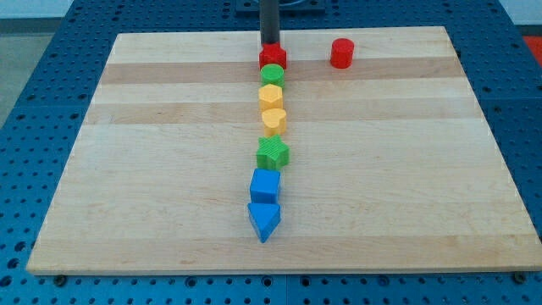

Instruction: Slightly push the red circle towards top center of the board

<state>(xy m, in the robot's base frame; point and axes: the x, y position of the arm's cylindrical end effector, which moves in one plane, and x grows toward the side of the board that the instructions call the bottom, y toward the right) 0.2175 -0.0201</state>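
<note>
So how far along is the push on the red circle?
Nothing looks done: the red circle sits near the view's top, right of center. My tip is apart from it, just above the other red block heading the column. Left: reach the circle and nudge it leftward.

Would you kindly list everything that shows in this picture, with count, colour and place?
red circle: one, red, near the view's top, right of the column of blocks, standing apart.
red block: one, red, shape unclear, head of the column at the view's top.
green circle: one, green, just below the red block.
yellow blocks: two, yellow, upper and lower, mid column.
green star: one, green, below the yellows.
blue square: one, blue, below the star.
blue triangle: one, blue, foot of the column.
board: one, pale wood, on a blue perforated table.
my tip: one, dark rod, at the red block's top edge, left of the red circle.
</note>
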